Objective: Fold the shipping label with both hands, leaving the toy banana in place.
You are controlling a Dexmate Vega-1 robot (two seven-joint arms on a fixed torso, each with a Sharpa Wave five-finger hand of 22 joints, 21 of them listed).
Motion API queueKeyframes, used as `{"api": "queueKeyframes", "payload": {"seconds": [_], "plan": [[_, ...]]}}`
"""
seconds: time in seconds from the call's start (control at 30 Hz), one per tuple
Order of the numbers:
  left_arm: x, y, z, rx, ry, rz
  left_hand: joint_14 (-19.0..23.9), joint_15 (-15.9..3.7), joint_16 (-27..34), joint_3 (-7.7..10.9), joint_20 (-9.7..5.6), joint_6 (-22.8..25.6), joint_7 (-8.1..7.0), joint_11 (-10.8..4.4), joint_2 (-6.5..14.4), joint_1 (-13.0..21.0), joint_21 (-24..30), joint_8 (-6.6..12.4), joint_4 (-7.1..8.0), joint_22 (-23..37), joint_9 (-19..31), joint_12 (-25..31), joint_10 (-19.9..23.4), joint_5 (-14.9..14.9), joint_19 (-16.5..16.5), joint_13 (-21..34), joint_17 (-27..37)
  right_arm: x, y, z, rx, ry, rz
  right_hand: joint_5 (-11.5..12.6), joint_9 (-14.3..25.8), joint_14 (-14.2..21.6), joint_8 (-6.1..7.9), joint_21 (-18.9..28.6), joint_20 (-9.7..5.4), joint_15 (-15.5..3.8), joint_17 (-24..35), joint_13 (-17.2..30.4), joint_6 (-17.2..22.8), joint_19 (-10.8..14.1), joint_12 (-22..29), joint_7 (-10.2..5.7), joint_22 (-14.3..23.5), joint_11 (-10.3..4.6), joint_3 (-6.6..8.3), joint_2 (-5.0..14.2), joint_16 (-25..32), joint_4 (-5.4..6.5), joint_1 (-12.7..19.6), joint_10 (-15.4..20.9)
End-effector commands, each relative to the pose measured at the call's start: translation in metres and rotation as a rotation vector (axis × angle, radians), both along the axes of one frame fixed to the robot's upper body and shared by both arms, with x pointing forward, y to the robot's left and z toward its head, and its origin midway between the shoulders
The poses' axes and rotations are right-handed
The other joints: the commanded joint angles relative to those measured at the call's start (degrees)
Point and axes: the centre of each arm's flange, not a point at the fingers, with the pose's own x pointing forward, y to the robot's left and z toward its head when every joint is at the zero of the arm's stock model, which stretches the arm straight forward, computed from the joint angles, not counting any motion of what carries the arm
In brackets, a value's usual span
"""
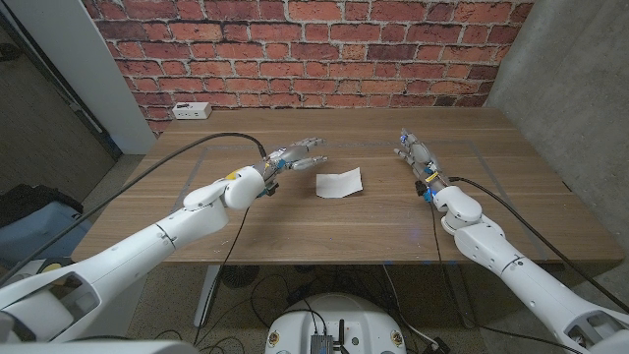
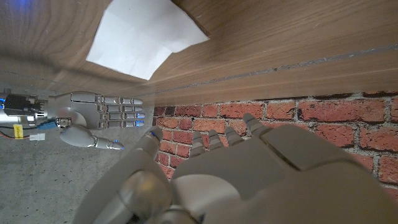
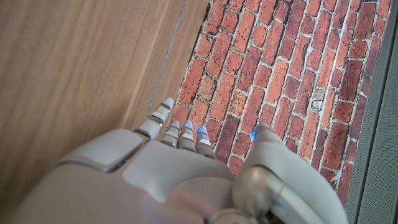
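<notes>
Wooden table (image 1: 295,221), creased white shipping label (image 1: 340,183)

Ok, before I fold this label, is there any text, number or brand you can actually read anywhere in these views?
None can be read.
The shipping label: it shows as blank white paper in the head view and the left wrist view, with no print visible.
The white box at the table's far left edge: dark marks on it, too small to read.
The left robot hand and right robot hand: no readable markings.
</notes>
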Motion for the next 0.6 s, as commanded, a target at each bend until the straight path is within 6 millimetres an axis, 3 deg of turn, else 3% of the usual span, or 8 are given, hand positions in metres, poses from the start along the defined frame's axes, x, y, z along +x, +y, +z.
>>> {"api": "queueKeyframes", "payload": {"seconds": [0.03, 0.6], "plan": [[-0.007, 0.000, -0.007, 0.036, -0.007, -0.003, -1.6, -1.19, 0.0, 0.14, -0.26, 0.4, 0.01, -0.06, 0.2, 0.9, -0.1, 0.18, -0.23, 0.2, 0.2, 0.5, 0.4, -0.1, 0.3, 0.2, 0.1, -0.010, 0.010, -0.002, -0.026, -0.012, -0.004, -0.1, 0.2, -0.2, 0.32, 0.4, 0.21, 0.17, 0.0, 0.2, 0.4, 0.1, -0.2, -0.03, 0.2, 0.33, 0.24, 0.04, 0.1, -0.28, 0.9, 0.2], [-0.015, 0.006, -0.018, 0.068, -0.005, 0.002, 0.2, -1.43, 0.3, 0.59, -0.02, 3.3, 0.21, -0.29, 0.5, 1.9, 0.1, 0.70, -1.08, 0.2, 0.2, 0.8, 2.5, -0.2, 2.1, 0.2, 0.0, -0.026, 0.024, -0.008, -0.084, -0.028, -0.027, -0.3, 0.2, 0.2, 0.44, 0.5, 0.09, 0.15, -0.1, 0.2, 0.8, 0.3, -0.1, -0.10, 0.2, 0.47, 0.69, 0.36, 0.2, -0.85, 1.6, 0.6]]}}
